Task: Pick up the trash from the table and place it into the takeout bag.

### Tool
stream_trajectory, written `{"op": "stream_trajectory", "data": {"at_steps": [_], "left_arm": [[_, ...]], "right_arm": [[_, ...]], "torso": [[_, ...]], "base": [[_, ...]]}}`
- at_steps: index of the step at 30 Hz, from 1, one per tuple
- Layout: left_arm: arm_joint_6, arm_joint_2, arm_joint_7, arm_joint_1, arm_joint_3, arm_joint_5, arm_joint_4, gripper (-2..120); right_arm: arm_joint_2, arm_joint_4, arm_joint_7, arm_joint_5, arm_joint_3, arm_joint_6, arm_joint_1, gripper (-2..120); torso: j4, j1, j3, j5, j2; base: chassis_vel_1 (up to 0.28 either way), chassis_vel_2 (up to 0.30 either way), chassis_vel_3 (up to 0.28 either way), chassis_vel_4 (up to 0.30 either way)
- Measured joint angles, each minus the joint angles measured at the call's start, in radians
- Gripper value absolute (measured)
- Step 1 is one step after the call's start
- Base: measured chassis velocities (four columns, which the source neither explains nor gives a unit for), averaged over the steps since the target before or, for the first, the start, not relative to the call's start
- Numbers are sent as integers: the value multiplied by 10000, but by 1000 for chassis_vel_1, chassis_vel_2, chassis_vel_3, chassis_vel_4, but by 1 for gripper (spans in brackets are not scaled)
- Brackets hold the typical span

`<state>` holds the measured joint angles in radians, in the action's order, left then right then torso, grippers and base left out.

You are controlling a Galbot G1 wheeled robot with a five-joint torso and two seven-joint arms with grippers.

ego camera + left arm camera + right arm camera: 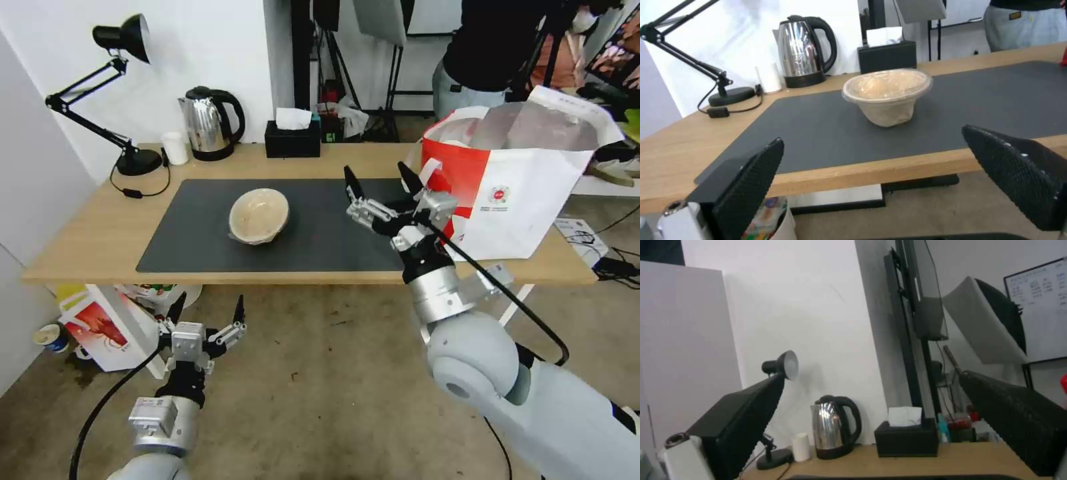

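A beige plastic-wrapped bowl (259, 215) of trash stands upright on the dark grey mat (200, 233) of the light-wood table (93, 233); it also faces the left wrist camera (887, 95). The white takeout bag (527, 180) with a red side panel stands open at the table's right end. My right gripper (380, 181) hangs open and empty over the mat, between bowl and bag, its fingers (746, 420) spread wide. My left gripper (208, 312) is open and empty in front of the table's front edge, its fingers (751, 180) a little higher than the tabletop.
Along the back edge stand a black desk lamp (127, 93), a small white cup (175, 147), a steel kettle (210, 123) and a black tissue box (292, 139). A red-and-white printed bag (100, 327) sits on the floor under the table's left end.
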<state>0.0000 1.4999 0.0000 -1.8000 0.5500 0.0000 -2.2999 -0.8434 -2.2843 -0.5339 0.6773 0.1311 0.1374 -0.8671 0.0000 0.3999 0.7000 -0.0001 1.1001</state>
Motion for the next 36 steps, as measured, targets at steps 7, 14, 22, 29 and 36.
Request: {"op": "stream_trajectory", "data": {"at_steps": [7,14,22,29,36], "left_arm": [[0,0,0,0,0,0,0,100],[0,-3,1,-1,0,0,0,100],[0,0,0,0,0,0,0,100],[0,0,0,0,0,0,0,100],[0,0,0,0,0,0,0,100]], "right_arm": [[-176,-221,64,-1103,-299,110,-1173,100],[-1015,-611,299,-3385,-1283,719,-3883,100],[-1783,-562,499,-5420,-1779,1715,-5342,100],[-2130,-270,248,-6736,-1840,2148,-6028,100],[-2258,-153,122,-7022,-1805,2366,-6337,100]], "torso": [[-1,0,0,1,0],[-3,0,-2,3,0],[0,0,-1,0,0],[0,1,-1,0,0],[0,1,0,0,0]], "base": [[0,0,0,0],[0,0,0,0],[0,0,0,0],[0,0,0,0],[0,0,0,0]]}}
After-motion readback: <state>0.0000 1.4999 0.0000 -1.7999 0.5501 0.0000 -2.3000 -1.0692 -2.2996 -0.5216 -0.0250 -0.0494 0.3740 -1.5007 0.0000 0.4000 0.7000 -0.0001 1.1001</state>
